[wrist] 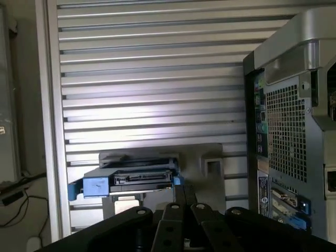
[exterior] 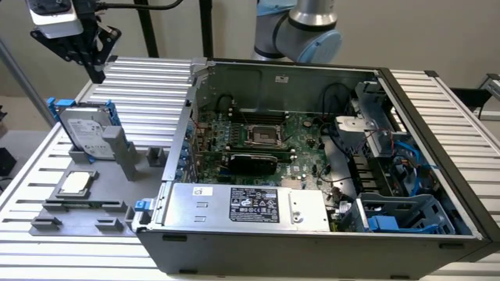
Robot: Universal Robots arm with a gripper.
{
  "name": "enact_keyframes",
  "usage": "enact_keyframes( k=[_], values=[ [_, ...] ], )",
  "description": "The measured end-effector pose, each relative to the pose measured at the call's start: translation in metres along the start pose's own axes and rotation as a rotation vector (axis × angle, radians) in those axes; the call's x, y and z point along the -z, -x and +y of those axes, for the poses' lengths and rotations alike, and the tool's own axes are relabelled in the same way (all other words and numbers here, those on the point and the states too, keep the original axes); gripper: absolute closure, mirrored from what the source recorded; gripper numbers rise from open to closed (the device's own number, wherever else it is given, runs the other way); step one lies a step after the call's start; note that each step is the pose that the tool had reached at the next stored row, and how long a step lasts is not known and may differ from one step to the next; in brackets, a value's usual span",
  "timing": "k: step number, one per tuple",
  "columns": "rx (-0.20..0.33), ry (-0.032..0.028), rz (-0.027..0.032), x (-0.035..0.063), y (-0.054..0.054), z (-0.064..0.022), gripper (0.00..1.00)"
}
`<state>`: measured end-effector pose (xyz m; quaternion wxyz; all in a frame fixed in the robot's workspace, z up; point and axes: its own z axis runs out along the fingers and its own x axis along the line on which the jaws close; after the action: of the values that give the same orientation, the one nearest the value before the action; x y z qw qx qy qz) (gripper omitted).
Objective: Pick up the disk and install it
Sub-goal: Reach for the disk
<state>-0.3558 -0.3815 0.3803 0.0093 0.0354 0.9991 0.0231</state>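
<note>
The disk [exterior: 88,132], a silver-grey drive with a white label and blue rails, stands on edge in a grey holder [exterior: 117,153] at the exterior view's left. In the wrist view the disk [wrist: 134,178] appears end-on with its blue rails. My gripper [exterior: 98,75] hangs well above and behind the disk, apart from it, with its fingers together and nothing between them. Its dark fingers [wrist: 179,197] point toward the disk's holder.
An open computer case [exterior: 312,146] with its motherboard exposed takes up the middle and right of the slatted aluminium table [exterior: 149,88]. Its perforated rear panel [wrist: 294,131] is beside me. A blue drive cage [exterior: 399,216] sits in the case's near right corner. A small silver CPU chip [exterior: 76,182] lies on the grey fixture.
</note>
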Motion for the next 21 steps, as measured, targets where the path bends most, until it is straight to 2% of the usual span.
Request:
enact_keyframes(
  k=[17, 21],
  values=[
    [0.000, -0.0009, 0.0005, -0.0037, -0.077, -0.0053, 0.89],
    [0.008, -0.0042, 0.0028, -0.0044, -0.084, -0.0045, 0.89]
  ],
)
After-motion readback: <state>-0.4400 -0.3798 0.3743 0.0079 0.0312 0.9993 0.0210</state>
